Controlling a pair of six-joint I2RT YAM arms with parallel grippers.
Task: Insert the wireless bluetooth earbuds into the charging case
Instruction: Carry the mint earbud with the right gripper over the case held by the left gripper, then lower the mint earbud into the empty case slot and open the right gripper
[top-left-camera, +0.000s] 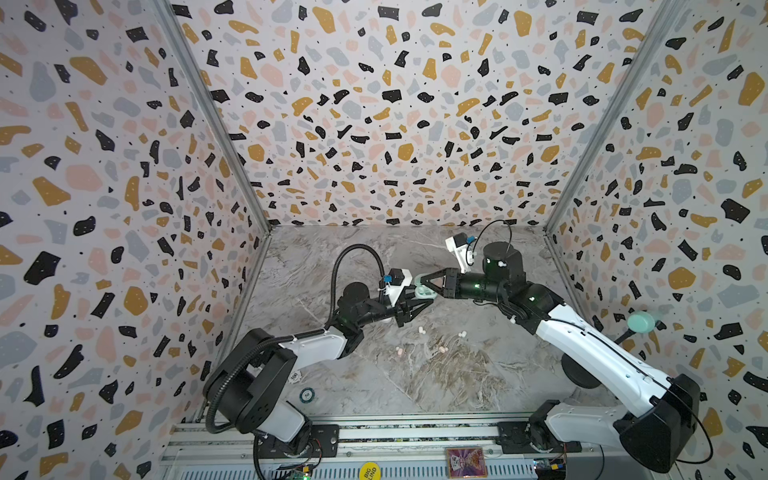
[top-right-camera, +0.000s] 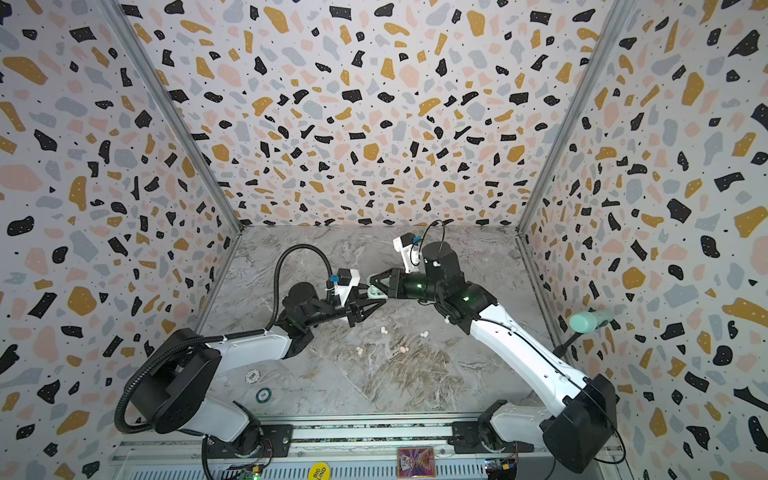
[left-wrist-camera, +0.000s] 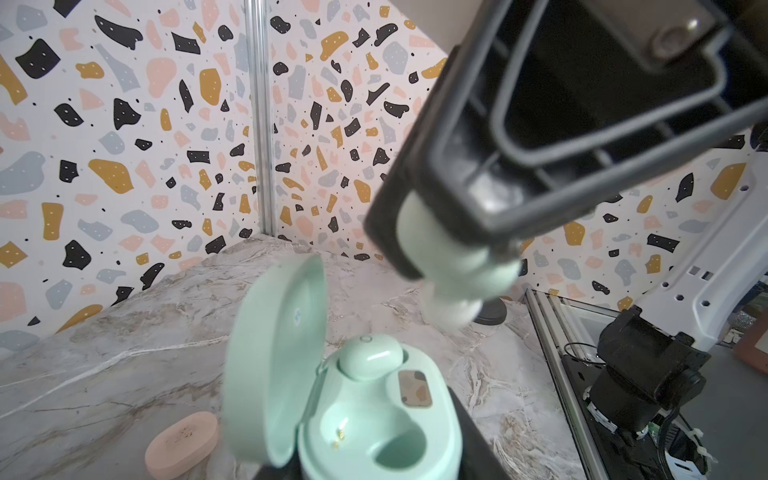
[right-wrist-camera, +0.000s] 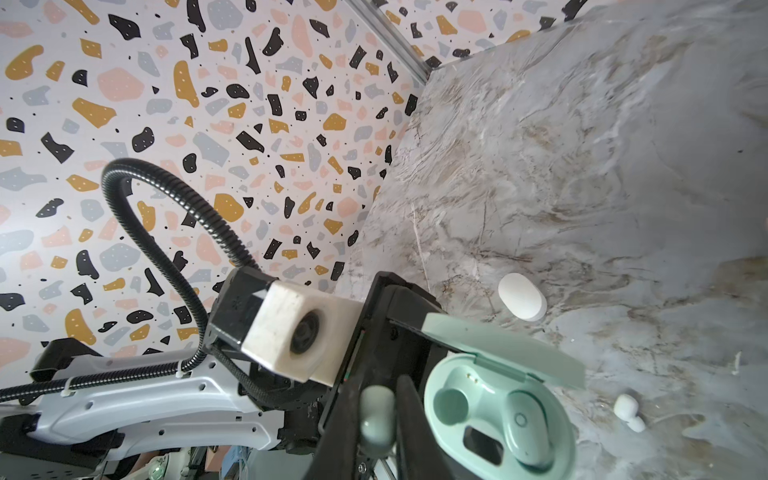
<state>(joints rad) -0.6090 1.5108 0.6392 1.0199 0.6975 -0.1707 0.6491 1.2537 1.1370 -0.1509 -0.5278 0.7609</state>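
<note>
- Two claws are meeting over mid-table, and in both top views they are crowding the spot. The left gripper (top-right-camera: 380, 300) and right gripper (top-left-camera: 421, 280) are covering most of the mint charging case (top-left-camera: 426, 293), so only a sliver of it is showing from above.
- Left claw is clamping that case by its body, jaws pinched in on both sides. Its fingers are slipping out of the edge of the left wrist view and barely showing.
- Right claw is squeezing tight on one mint earbud (left-wrist-camera: 457, 266). It is hanging just above the open case without touching it, and it is blurring badly up close.
- Inside the case, a second mint earbud (left-wrist-camera: 370, 357) is sitting in one well, smooth and glossy. The empty socket (left-wrist-camera: 399, 453) beside it is lying bare, with tiny gold contacts glinting.
- Up on its hinge, the lid (left-wrist-camera: 274, 365) is standing open, a rounded shell of pastel plastic.
- Off to one side, a pink oval case (left-wrist-camera: 183, 444) is lying flat on the table, and a white oval case (right-wrist-camera: 521, 297) is resting on the marble too.
- Loose on the table, the white earbuds (top-left-camera: 422, 331) and pink earbuds (top-left-camera: 400, 351) are dotting the stretch nearer the rail, too small from above to read their shape.
- Underneath it all, the tabletop (top-left-camera: 415, 386) is showing grey-brown veined marble. The terrazzo walls (top-left-camera: 374, 104) are boxing it in on three sides, flecked black, ochre, pink and grey.
- Near the left arm's base, two poker chips (top-left-camera: 306, 395) are lying flat.
</note>
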